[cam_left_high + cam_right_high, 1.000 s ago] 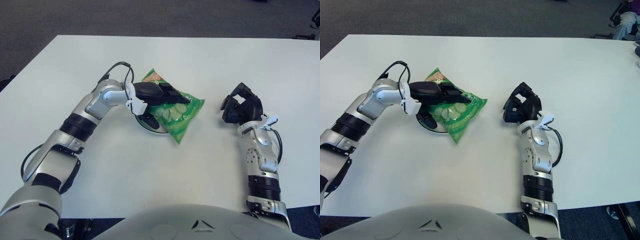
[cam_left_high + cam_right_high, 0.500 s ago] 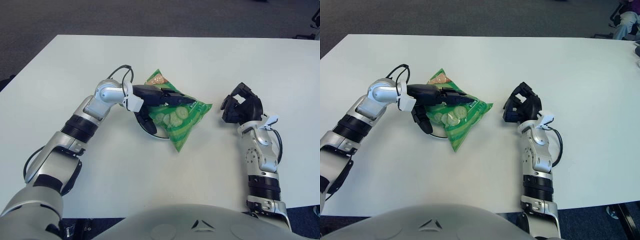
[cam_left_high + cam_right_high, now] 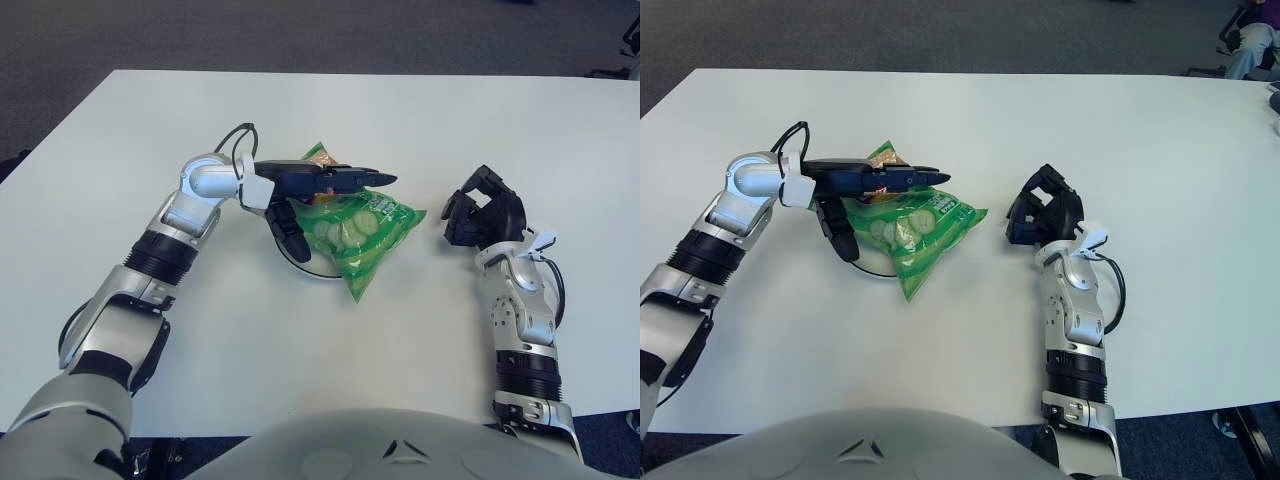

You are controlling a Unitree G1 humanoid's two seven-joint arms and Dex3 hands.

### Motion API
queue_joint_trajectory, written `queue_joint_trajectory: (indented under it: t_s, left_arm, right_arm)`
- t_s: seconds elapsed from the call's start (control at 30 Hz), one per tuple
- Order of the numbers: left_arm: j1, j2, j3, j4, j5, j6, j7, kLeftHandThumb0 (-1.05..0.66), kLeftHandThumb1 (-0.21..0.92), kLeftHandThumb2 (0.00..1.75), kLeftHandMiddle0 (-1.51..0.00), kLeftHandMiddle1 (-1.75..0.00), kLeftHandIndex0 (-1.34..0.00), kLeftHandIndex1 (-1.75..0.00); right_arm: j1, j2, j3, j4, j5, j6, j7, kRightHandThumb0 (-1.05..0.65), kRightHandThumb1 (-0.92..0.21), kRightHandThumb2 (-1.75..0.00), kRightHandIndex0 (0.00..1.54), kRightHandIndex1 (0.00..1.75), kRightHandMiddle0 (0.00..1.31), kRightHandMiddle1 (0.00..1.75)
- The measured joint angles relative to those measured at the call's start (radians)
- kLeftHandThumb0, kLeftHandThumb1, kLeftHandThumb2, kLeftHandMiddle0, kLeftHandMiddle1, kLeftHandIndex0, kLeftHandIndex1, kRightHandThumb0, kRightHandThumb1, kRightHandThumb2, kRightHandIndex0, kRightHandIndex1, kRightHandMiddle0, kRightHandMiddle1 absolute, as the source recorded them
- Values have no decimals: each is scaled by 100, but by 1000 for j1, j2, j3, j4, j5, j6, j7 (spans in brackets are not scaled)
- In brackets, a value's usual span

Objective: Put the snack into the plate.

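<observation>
The snack, a green bag with cucumber-slice pictures [image 3: 362, 235], lies across a small white plate [image 3: 300, 268] in the middle of the table and overhangs its right side. My left hand [image 3: 332, 198] hovers just over the bag's upper left end. Its fingers [image 3: 350, 178] are stretched out flat to the right and its thumb [image 3: 293, 238] points down beside the bag. It grips nothing. My right hand [image 3: 483, 214] rests idle on the table to the right of the bag, fingers relaxed and empty.
The white table [image 3: 430, 120] carries nothing else. Dark carpet lies beyond its far edge. In the right eye view, part of a chair and a seated person [image 3: 1250, 45] shows at the far right corner.
My left hand has let go of the bag and lifted off it, its fingers straightening. The bag has settled on the plate, shifted slightly to the right. The right hand has not moved.
</observation>
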Motion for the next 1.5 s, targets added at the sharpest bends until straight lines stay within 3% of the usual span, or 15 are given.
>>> queue_joint_trajectory:
  t_s: [0.33, 0.6, 0.93, 1.1, 1.17, 1.23, 1.33, 1.5]
  left_arm:
    - [2, -32, 109, 10, -177, 37, -70, -92, 86, 22, 0, 0, 0, 0]
    - [4, -52, 162, 7, -215, 86, -86, -93, 90, 23, 0, 0, 0, 0]
    - [2, -36, 254, 18, -227, 118, -89, -87, 85, 20, 0, 0, 0, 0]
    - [2, -46, 276, 14, -180, 100, -39, -82, 81, 23, 0, 0, 0, 0]
    - [3, -48, 284, 12, -159, 95, -15, -80, 70, 43, 0, 0, 0, -1]
    - [7, -47, 292, 6, -149, 95, 1, -81, 67, 51, 0, 0, 0, -2]
    - [28, -28, 315, -8, -140, 87, 11, -83, 70, 54, -2, -1, 0, -9]
    - [101, 46, 375, -42, -11, 36, 99, -91, 80, 49, -10, -4, 0, -21]
  right_arm:
    - [-5, -2, 1, 14, -1, -5, 3, -1, 8, -175, 91, 169, 70, 175]
    - [-7, -4, 1, 21, -1, -7, 3, -1, 8, -175, 91, 169, 70, 175]
    - [-12, -4, 0, 28, -1, -7, 4, -1, 8, -175, 91, 169, 70, 175]
    - [-12, -4, 0, 28, 0, -7, 4, -1, 8, -175, 92, 169, 70, 175]
    - [-13, -4, 0, 29, 0, -7, 4, -1, 8, -175, 92, 169, 70, 175]
    - [-13, -4, 0, 29, 0, -7, 4, -1, 8, -175, 91, 169, 69, 175]
    - [-18, -4, 0, 31, 0, -7, 4, -1, 8, -175, 92, 169, 70, 175]
    - [-23, 0, 1, 35, -1, -7, 4, -1, 8, -175, 92, 168, 70, 175]
